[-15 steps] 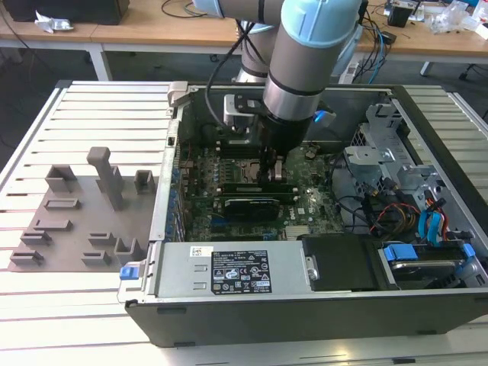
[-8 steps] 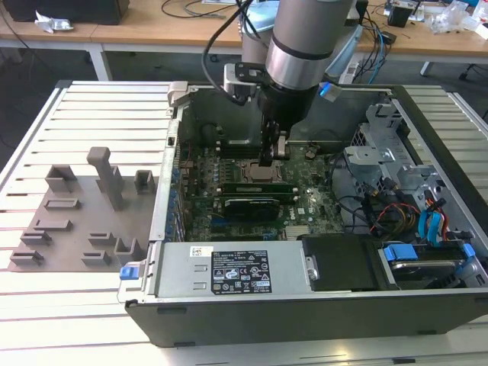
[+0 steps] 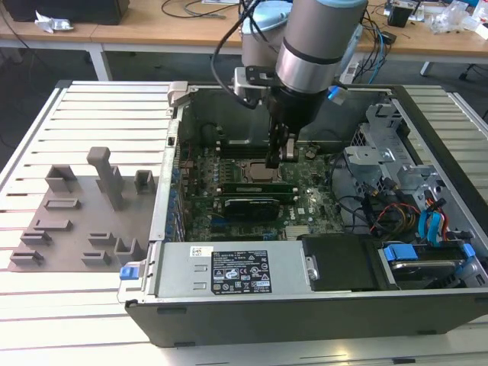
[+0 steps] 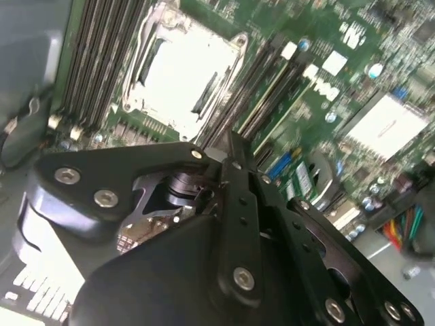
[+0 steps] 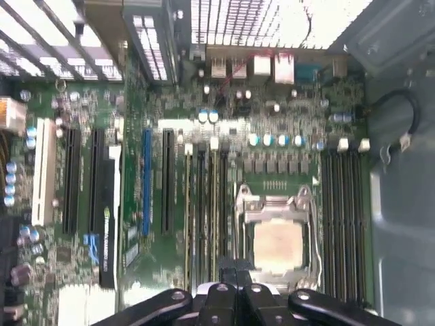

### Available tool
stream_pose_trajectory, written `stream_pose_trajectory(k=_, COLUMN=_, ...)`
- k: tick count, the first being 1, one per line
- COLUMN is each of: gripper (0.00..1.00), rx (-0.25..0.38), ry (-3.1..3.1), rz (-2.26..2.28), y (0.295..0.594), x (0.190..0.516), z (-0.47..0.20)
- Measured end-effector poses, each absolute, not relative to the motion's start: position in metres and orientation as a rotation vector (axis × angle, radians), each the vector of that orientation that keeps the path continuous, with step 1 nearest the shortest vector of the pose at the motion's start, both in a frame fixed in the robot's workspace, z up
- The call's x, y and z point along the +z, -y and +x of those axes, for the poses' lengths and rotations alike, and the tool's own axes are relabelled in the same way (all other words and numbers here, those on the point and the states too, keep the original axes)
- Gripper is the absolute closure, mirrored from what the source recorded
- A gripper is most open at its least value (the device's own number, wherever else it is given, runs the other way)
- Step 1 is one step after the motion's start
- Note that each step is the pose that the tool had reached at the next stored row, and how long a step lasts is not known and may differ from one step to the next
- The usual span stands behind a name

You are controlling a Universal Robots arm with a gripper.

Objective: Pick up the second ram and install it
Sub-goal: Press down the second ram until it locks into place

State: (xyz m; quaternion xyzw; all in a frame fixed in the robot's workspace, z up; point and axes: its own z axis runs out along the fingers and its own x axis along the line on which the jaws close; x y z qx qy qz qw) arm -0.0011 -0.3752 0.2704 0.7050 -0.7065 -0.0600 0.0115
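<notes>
End effector (image 3: 287,150) hangs above CPU socket (image 3: 261,172), beside seated ram (image 3: 252,186).

A robotics lab or electronics workshop: an opened desktop computer case (image 3: 305,282) lies on a slatted metal worktable (image 3: 99,114), with wooden desks (image 3: 152,34) strewn with cables (image 3: 194,9) at twelve o'clock behind it.

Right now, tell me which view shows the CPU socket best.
The first wrist view: the CPU socket lies face-on, whole. The second wrist view shows it tilted and glaring; in the exterior view the gripper partly hides it.
</notes>
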Motion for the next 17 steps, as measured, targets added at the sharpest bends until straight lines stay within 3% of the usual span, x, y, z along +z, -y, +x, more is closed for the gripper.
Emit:
stream_pose_trajectory(k=13, gripper=0.9, rx=-0.19, ry=2.201, rz=2.196, y=0.38, x=0.23, z=0.03)
stream_pose_trajectory(k=17, gripper=0.9, rx=-0.191, ry=2.203, rz=2.198, y=0.38, x=0.235, z=0.03)
